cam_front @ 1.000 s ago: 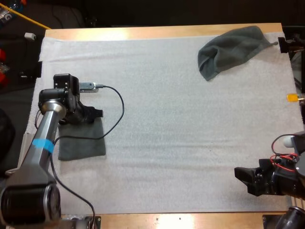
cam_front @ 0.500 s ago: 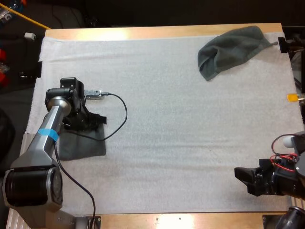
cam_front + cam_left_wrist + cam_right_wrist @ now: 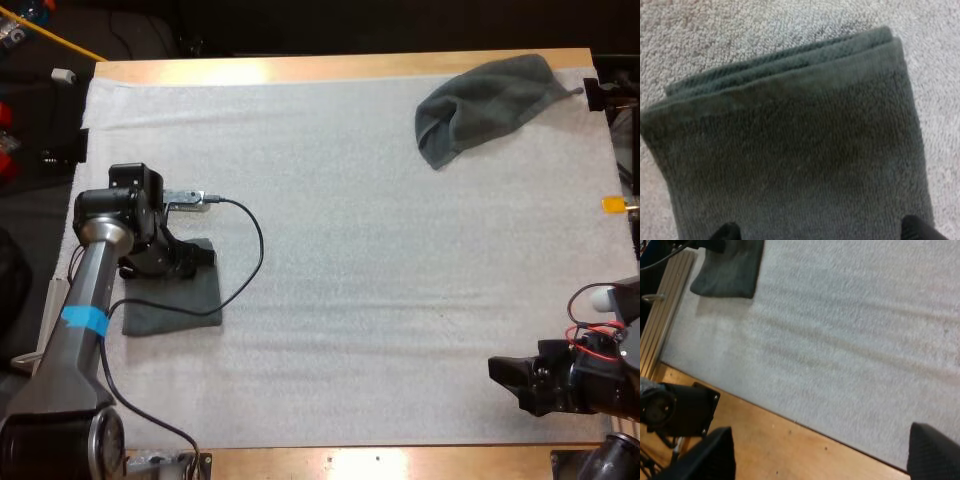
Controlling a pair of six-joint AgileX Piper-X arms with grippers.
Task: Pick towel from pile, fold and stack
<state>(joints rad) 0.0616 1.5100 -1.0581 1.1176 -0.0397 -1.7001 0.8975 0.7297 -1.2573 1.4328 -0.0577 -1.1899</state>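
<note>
Left side of white mat (image 3: pixel 350 250): left gripper (image 3: pixel 203 255) low over folded towel (image 3: pixel 175 308), fingers apart, clamped on nothing.
Against 0.5 s ago: wrist drawn a little toward mat's left edge; folded towel in same spot, near that edge, roughly midway between far and near sides. Lies flat, near-square, no clear long axis; layered fold edge points away from the 2 fingertips (image 3: pixel 726 233). Crumpled towel (image 3: pixel 485 105) unmoved at far right corner, long axis slanting near-left to far-right. Right gripper (image 3: pixel 503 368) at near right, barely shifted, fingers wide apart over mat and wooden table (image 3: pixel 765 450).
</note>
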